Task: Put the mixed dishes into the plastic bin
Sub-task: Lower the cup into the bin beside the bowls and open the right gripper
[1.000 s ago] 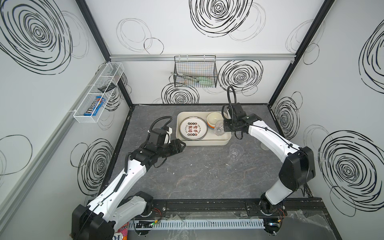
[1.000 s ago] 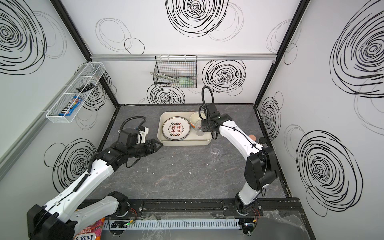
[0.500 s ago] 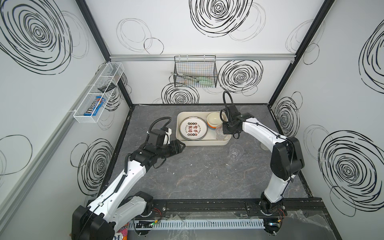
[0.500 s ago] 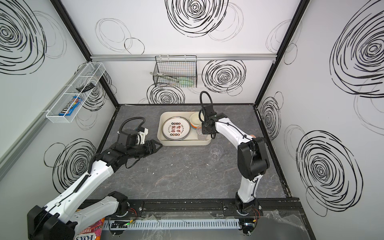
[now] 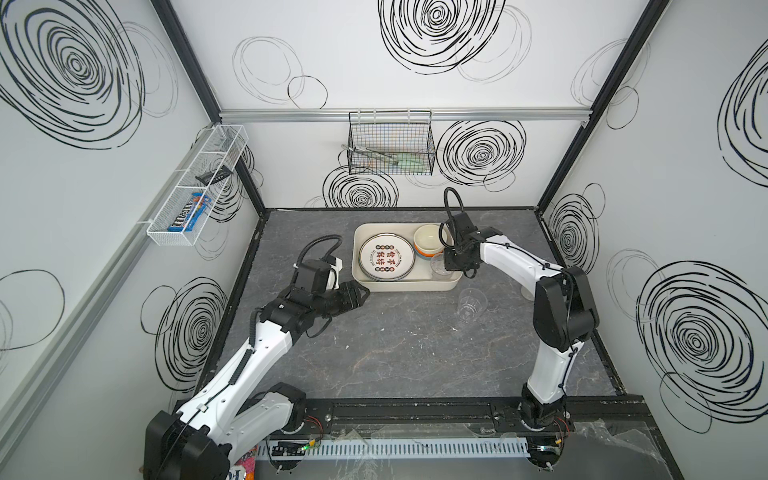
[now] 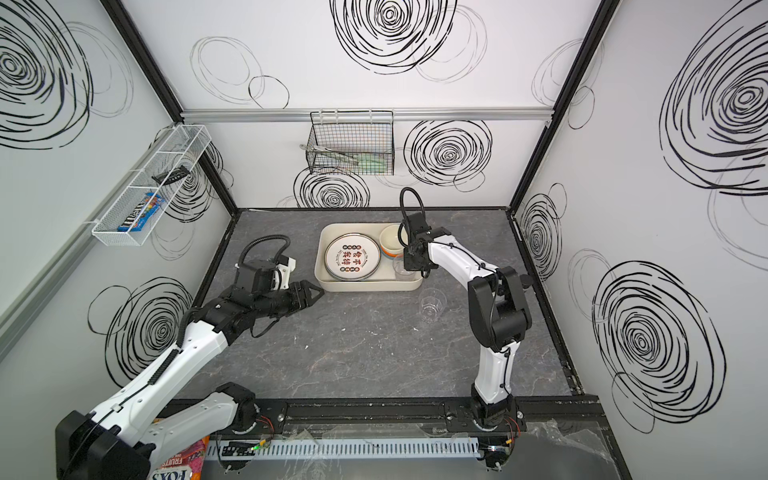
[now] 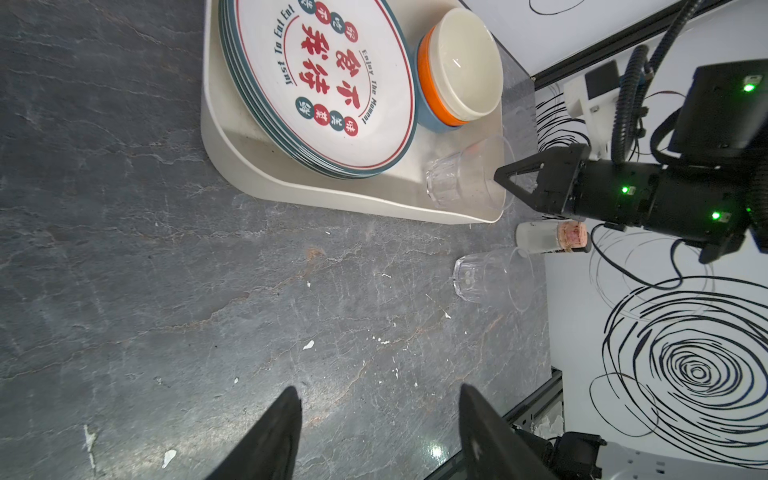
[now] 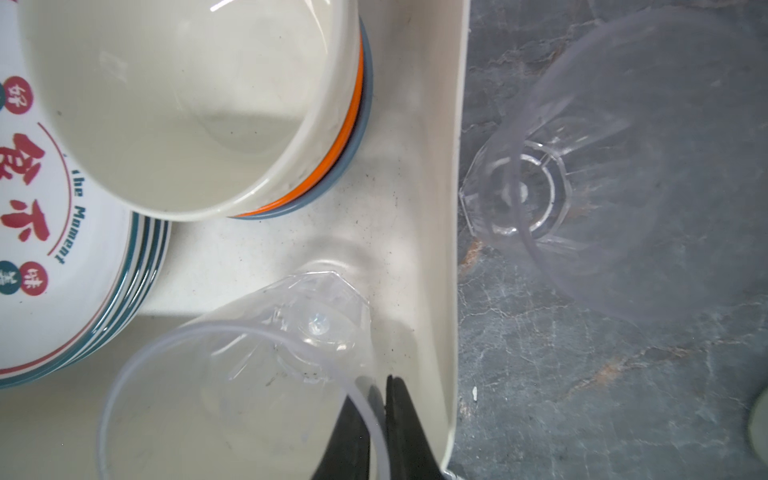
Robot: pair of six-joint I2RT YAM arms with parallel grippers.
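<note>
— Since a second ago the right claw [image 8: 380,395] has come down with the clear cup [image 8: 249,374]; that cup is now inside the bin [image 5: 407,286], in its near right corner.
— Has the claw let go?
— No. Its fingers [image 8: 349,436] are close together, pinched on the cup's rim, one inside and one outside. The cup is mouth up; whether its base rests on the bin floor I cannot tell.
— What else is in the bin?
— On the left, a stack of plates [image 5: 386,256] with red characters and dark green rims. At the far right, just beside them, three nested bowls [image 5: 429,243]: cream inside orange inside blue.
— Anything left outside?
— A second cup [image 5: 469,305] stands upright on the bench [image 5: 395,353], near the bin's near right corner but apart from it.
— And the left claw [image 7: 378,399]?
— Jaws apart, nothing between them, just beside the bin's near left corner.
— The wall containers?
— The black wire basket [image 5: 390,145] on the back wall holds metal tongs [image 5: 361,148] and a pale green thing [image 5: 407,161]. The white mesh rack [image 5: 195,187] on the left wall holds a blue candy pack [image 5: 189,212] and a dark flat thing [image 5: 212,176].
</note>
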